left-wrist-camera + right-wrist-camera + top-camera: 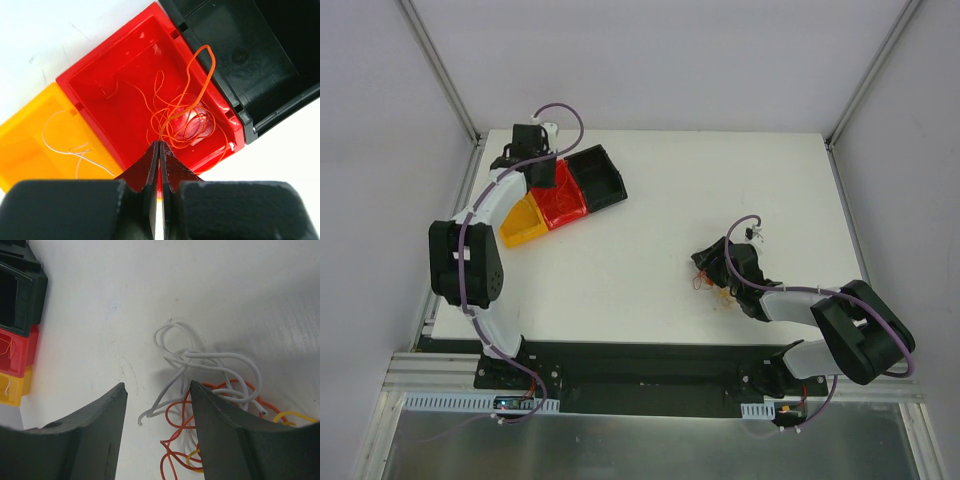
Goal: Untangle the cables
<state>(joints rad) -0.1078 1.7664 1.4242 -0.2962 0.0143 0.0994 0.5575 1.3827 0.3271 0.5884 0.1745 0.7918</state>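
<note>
My left gripper hangs over the red compartment of the tray and is shut on a thin orange wire. The wire runs from the fingertips into loose loops inside that compartment. In the top view this gripper is above the tray. My right gripper is open and low over the table, its jaws either side of the near edge of a tangle of white, orange and yellow wires. The tangle lies partly hidden under the right gripper.
The tray has a yellow compartment holding a thin white wire, the red one and a black one. It stands at the table's back left and shows at the left edge of the right wrist view.
</note>
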